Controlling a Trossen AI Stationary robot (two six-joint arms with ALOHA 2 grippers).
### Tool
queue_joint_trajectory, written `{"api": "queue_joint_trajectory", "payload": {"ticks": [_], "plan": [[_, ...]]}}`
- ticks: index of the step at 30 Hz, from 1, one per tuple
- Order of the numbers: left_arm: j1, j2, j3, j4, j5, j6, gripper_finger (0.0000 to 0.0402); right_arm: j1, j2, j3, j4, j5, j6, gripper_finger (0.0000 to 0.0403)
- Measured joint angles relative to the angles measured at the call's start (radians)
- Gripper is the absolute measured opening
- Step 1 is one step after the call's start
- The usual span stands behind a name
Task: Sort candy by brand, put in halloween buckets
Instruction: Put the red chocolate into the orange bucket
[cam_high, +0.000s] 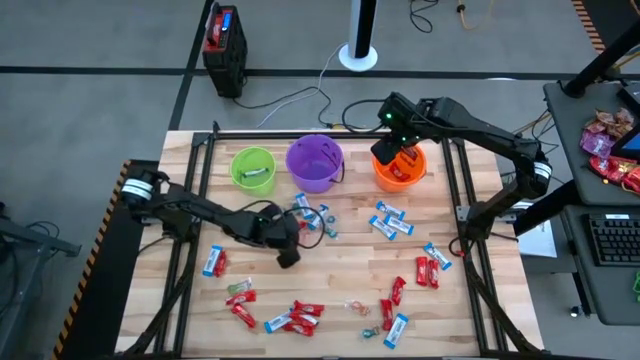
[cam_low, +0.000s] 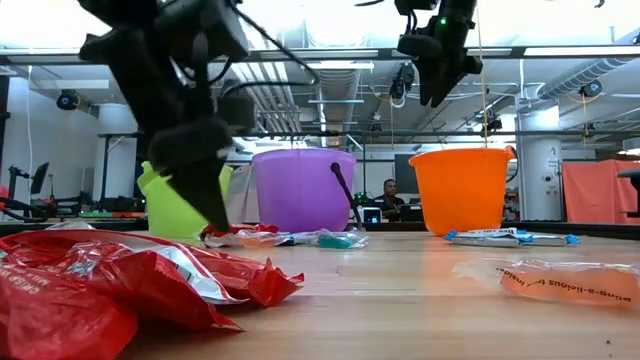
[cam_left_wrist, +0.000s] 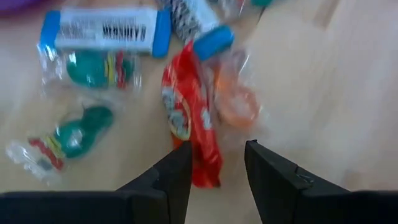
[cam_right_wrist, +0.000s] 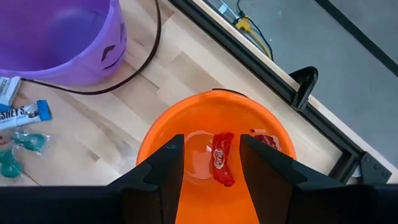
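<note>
Sorting has barely begun, we judge: our right gripper hangs open above the orange bucket at one o'clock, red candy inside, while our left gripper straddles, fingers apart, another red candy mid-table, with many pieces still scattered.

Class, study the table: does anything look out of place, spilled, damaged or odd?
Nothing is spilled or damaged. The green bucket, purple bucket and orange bucket stand upright in a row. Loose candies still scattered across the table are simply unsorted work.
</note>
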Motion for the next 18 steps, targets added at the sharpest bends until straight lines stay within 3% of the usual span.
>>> {"api": "queue_joint_trajectory", "payload": {"ticks": [7,15,18], "plan": [[0.000,0.006,-0.021,0.006,-0.079,-0.008,0.0124,0.008,0.002,0.000,-0.003,-0.064,0.047,0.0148],[0.001,0.008,-0.093,0.104,-0.078,-0.018,0.0113,0.030,0.014,0.000,-0.003,-0.071,0.092,0.0148],[0.000,0.006,-0.107,0.122,-0.078,-0.033,0.0090,0.040,0.014,0.000,-0.003,-0.071,0.103,0.0148]]}}
